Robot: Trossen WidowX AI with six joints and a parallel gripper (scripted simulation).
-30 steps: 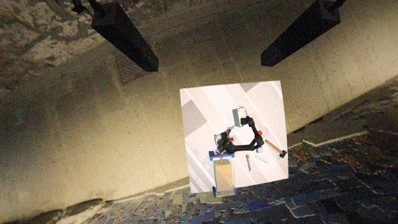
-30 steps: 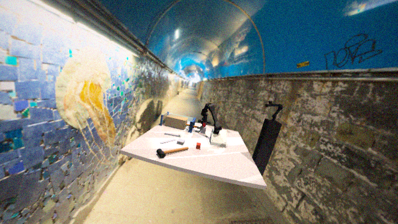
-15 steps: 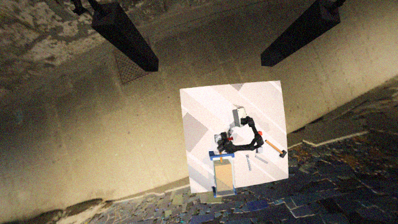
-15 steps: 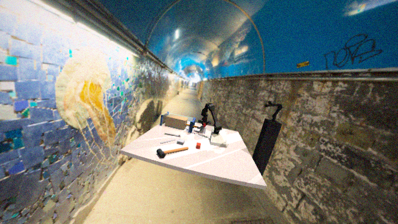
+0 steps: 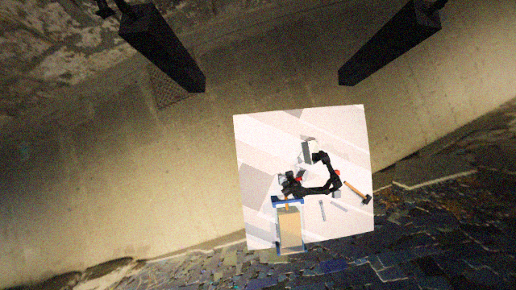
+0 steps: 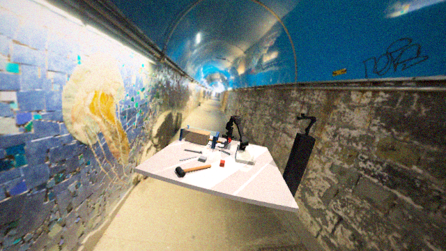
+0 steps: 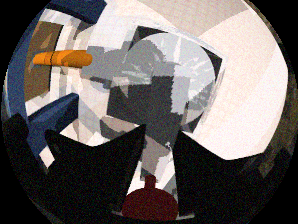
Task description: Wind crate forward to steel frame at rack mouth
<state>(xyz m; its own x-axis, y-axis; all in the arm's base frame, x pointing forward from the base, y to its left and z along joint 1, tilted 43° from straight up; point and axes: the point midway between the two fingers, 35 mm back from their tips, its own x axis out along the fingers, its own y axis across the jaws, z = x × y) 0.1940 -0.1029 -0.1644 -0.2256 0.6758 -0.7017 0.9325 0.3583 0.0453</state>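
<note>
Winding apparently underway: claw [image 5: 287, 181] [image 6: 228, 139] [image 7: 160, 131] clamped on red-knobbed winch handle [image 5: 298, 178] [image 6: 229, 140] [image 7: 150, 202]; crate [image 5: 290, 229] [image 6: 196, 136] [image 7: 41, 75] seemingly short of frame [image 5: 288, 201] [image 6: 214, 140] [image 7: 52, 117]; release remains.

On your bench [image 5: 262, 141] [image 6: 261, 188], you had one hammer [image 5: 355, 190] [image 6: 198, 169], two slim grey bars [image 5: 322, 210] [image 6: 193, 151], one grey block [image 5: 336, 194] [image 6: 202, 159], one red block [image 5: 337, 172] [image 6: 222, 163] and, farther along, one crate [image 5: 290, 229] [image 6: 196, 137] [image 7: 38, 75].
</note>
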